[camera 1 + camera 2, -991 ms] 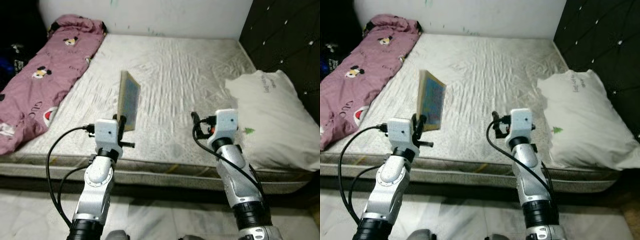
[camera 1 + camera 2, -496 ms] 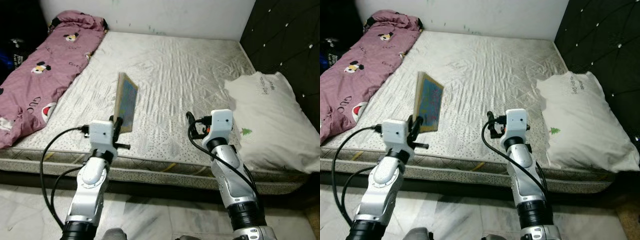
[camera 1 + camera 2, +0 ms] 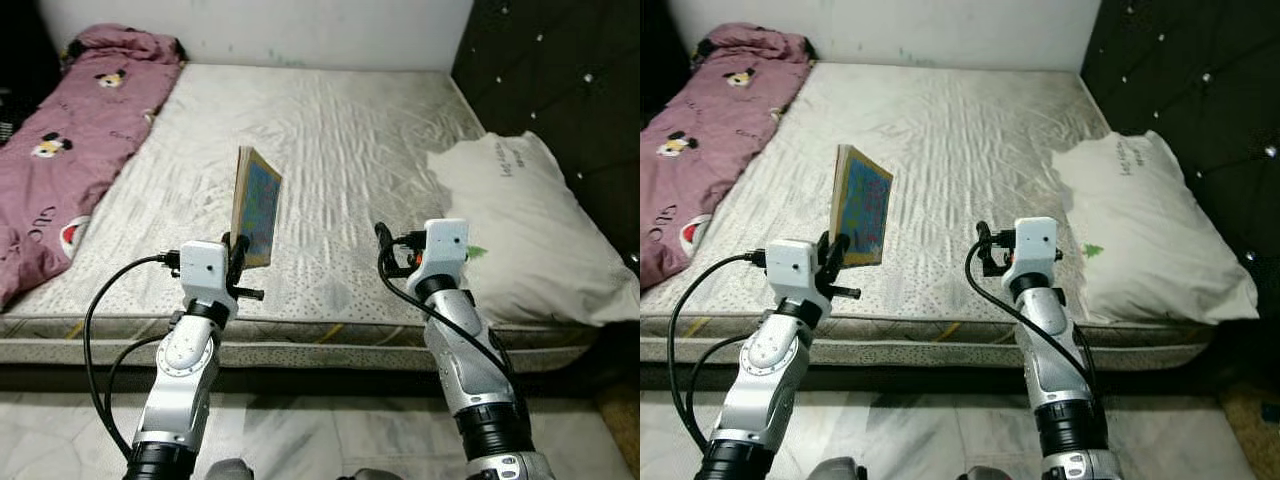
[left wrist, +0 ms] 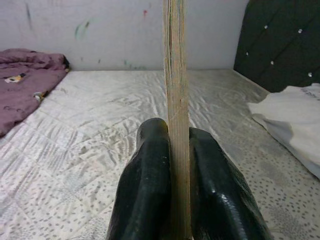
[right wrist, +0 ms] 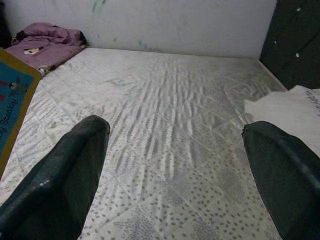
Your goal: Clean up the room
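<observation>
Left gripper (image 4: 172,165) clamped on thin book (image 3: 256,204), book upright above fingers, over mattress (image 3: 340,140) front edge. Right gripper (image 5: 175,170) fingers spread wide, nothing between; pillow (image 3: 520,230) to its right.

We count one book (image 3: 256,205), thin with a blue cover, standing upright on its edge above one bare mattress (image 3: 340,130). One white pillow (image 3: 520,235) lies at the mattress's right side and one pink cartoon-print quilt (image 3: 70,140) along its left. We see two silver arms and two grippers: the left gripper (image 4: 176,165) and the right gripper (image 5: 175,175), each with two black fingers.
</observation>
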